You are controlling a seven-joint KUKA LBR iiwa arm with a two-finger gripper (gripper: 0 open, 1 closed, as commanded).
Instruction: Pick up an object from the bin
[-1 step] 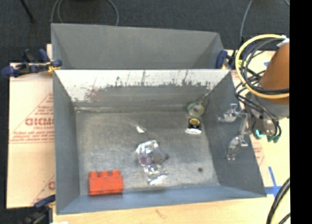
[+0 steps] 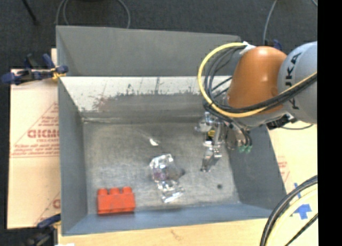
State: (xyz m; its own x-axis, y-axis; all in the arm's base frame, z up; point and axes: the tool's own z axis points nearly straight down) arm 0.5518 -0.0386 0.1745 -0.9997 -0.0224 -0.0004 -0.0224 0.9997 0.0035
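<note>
Three loose things lie well apart on the floor of the grey bin [image 2: 74, 132]. Nearest, in the near left corner, is a red toy brick [image 2: 115, 200] with studs along its top; it lies flat, just beside the near wall and close to the left wall. A little further in, near the middle of the near wall, lies a crumpled silvery wrapper [image 2: 165, 178], a shiny, bunched lump that touches neither wall. To its right, toward the near right corner, a small dark speck [image 2: 219, 187] marks the floor.

Further in again, on the right half of the floor, the gripper [image 2: 206, 164] hangs low, pointing down at bare metal. It is to the right of the wrapper, which is the thing nearest to it, and apart from it. Whether the gripper is spread or pressed together I cannot tell. A small white scrap [image 2: 154, 142] lies near the middle of the floor, to the gripper's left and beyond the wrapper.

Above the gripper, by the far right corner, the wrist's orange cover [image 2: 256, 76] bulges, with yellow and black cables [image 2: 209, 66] looped around it.
</note>
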